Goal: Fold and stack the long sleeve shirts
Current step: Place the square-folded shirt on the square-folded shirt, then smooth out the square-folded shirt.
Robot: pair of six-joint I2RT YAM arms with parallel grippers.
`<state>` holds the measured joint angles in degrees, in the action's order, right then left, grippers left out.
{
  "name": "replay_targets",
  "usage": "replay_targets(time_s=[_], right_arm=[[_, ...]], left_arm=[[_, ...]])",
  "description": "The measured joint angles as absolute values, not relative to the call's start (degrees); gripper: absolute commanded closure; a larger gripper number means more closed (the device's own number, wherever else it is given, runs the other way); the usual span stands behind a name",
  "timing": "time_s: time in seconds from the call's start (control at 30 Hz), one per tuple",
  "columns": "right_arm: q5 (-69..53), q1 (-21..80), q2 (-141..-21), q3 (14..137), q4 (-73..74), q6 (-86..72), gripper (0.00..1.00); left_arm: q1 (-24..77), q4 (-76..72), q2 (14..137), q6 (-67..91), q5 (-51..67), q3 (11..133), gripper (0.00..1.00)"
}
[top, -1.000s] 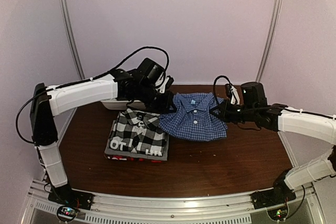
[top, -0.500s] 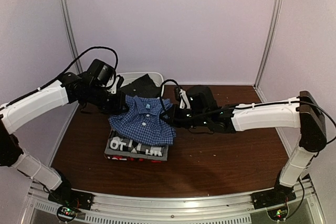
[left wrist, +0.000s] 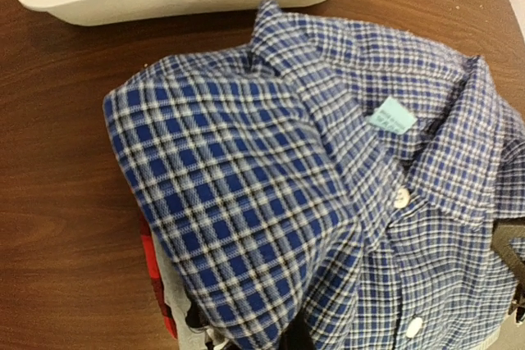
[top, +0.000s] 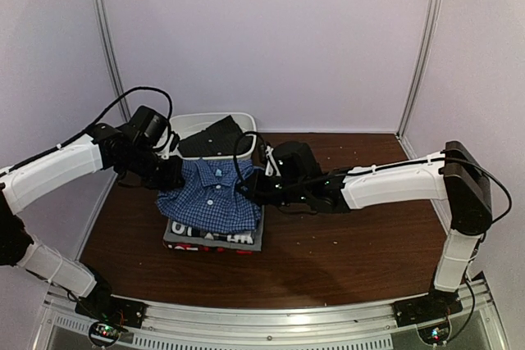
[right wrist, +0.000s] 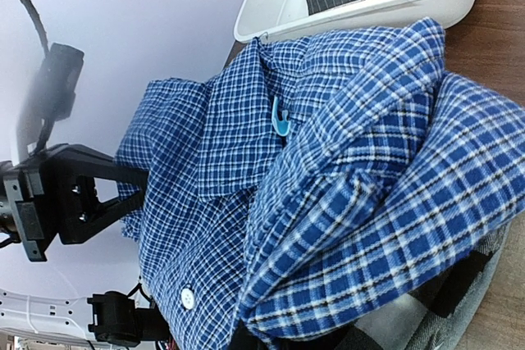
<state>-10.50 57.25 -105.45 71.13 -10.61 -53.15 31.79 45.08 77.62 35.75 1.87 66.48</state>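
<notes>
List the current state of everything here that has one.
blue check shirt: folded, over the stack, pinched at both sides
stack: folded shirts piled flat, grey and red layers showing at the edge
left claw: shut on the blue check shirt's edge
right claw: shut on the blue check shirt's opposite edge
white basin: holds a dark striped garment

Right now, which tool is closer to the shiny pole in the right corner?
Right. The right tool grips the blue shirt on the side toward the pole; the left tool grips the opposite side, farther away.
</notes>
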Motion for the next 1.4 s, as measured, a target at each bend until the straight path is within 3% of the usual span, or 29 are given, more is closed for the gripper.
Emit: replay_targets(time_s=[0.13, 0.27, 0.47, 0.8, 1.03, 1.4], right_arm=[[-10.4, 57.3, -105.9, 71.1, -10.9, -53.4, 0.92], [-10.2, 57.3, -105.9, 68.8, -12.2, -54.2, 0.8], [-8.9, 57.3, -105.4, 63.8, -11.6, -54.3, 0.69], [-5.0, 57.1, -98.2, 61.4, -7.3, -52.0, 0.64], [-2.5, 58.1, -97.2, 68.1, -2.2, -47.9, 0.64], [-6.5, 59.1, -106.3, 73.0, -2.7, -45.5, 0.65]], left_arm=[[31.6, 45.0, 77.3, 35.6, -0.4, 62.8, 0.94], [31.3, 44.7, 77.1, 35.4, -2.5, 58.1, 0.73], [31.1, 44.6, 77.5, 35.5, -5.1, 54.7, 0.64], [27.9, 45.2, 77.3, 35.1, -8.8, 55.3, 0.65], [22.4, 45.2, 75.7, 33.5, -9.2, 56.7, 0.68], [13.0, 39.2, 79.7, 31.4, -1.7, 54.1, 0.71]])
